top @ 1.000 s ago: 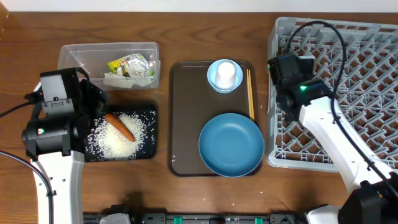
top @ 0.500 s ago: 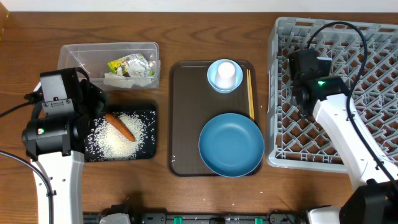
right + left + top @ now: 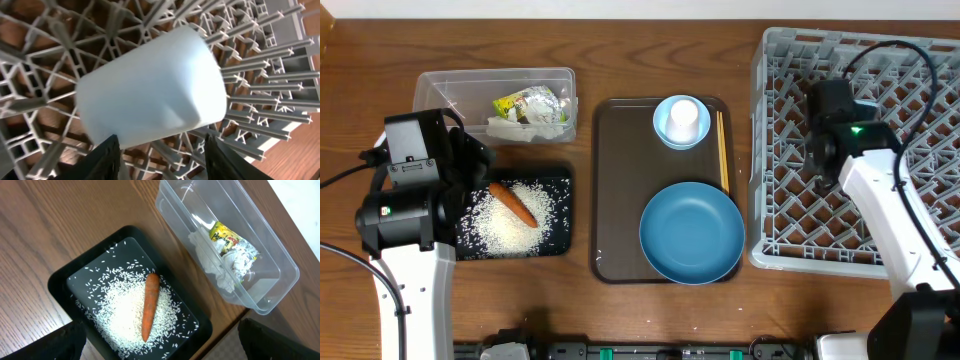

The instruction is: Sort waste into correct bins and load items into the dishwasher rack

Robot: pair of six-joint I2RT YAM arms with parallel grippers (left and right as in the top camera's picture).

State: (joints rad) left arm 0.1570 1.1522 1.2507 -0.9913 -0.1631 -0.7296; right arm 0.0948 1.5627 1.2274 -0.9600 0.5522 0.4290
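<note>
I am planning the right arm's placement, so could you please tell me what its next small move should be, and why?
Probably move the right gripper a little further right across the dishwasher rack, still holding the cup. It holds the pale-blue cup tilted on its side, apparently over the upright pegs with the lattice directly beneath, so the cup seems not yet seated.

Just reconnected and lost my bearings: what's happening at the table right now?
The right gripper holds a pale-blue cup over the dishwasher rack. The left gripper hangs open above the black tray, where the carrot lies on the rice. The wrapper and tissue are in the clear tub. On the brown tray wait the dark-blue bowl, the chopsticks, and the white cup sitting in the light-blue bowl.
</note>
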